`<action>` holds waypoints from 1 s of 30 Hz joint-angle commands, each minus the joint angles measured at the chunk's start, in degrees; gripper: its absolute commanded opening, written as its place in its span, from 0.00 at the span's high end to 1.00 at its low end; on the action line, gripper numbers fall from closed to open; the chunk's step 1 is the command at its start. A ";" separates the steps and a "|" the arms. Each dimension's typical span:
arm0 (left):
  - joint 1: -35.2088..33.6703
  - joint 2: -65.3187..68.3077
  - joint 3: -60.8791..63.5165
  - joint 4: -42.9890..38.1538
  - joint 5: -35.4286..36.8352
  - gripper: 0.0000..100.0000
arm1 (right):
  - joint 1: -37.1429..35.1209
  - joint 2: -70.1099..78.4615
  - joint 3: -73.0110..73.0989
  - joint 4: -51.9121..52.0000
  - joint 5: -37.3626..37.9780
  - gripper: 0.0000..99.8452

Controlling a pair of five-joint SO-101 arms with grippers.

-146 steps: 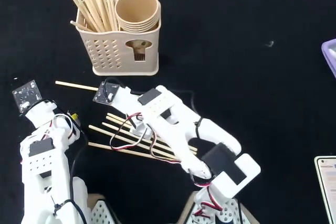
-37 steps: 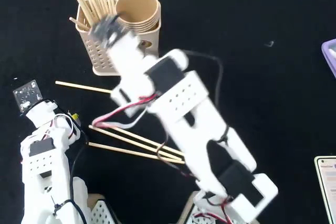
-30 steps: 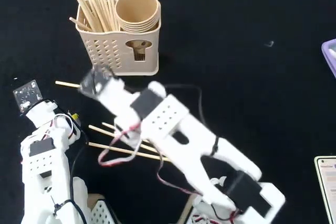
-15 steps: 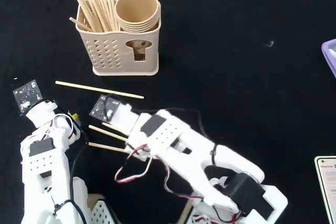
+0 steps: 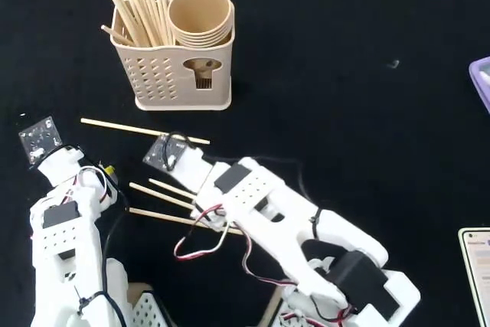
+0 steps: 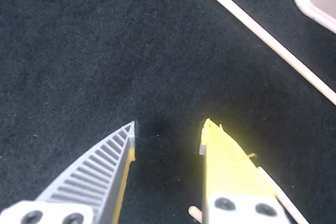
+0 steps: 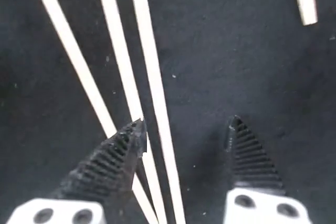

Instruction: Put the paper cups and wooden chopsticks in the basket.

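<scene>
Hovering open and empty over loose chopsticks (image 7: 151,77) with right pincer (image 7: 186,123); likely light, stiff, roll-prone; best pinched crosswise mid-length.

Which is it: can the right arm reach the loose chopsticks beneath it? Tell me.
Probably yes. The right end effector hangs open right over the loose chopsticks, nothing lies between, though they sit close together.

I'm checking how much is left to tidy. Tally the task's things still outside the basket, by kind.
Wooden chopsticks: 4 (one alone, three by the right gripper)
Paper cups: 0 (the stack sits in the basket)
Total: 4
</scene>
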 commanded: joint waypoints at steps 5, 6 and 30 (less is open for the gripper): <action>0.57 -0.88 -0.40 -0.97 0.18 0.79 | -0.44 5.14 -0.84 -5.71 -2.73 0.76; 0.57 -0.88 -0.40 -0.97 0.18 0.79 | -0.26 6.99 -1.98 -5.71 -2.90 0.76; 0.57 -0.88 -0.40 -0.97 0.18 0.79 | -0.70 1.19 -10.95 11.34 -1.93 0.80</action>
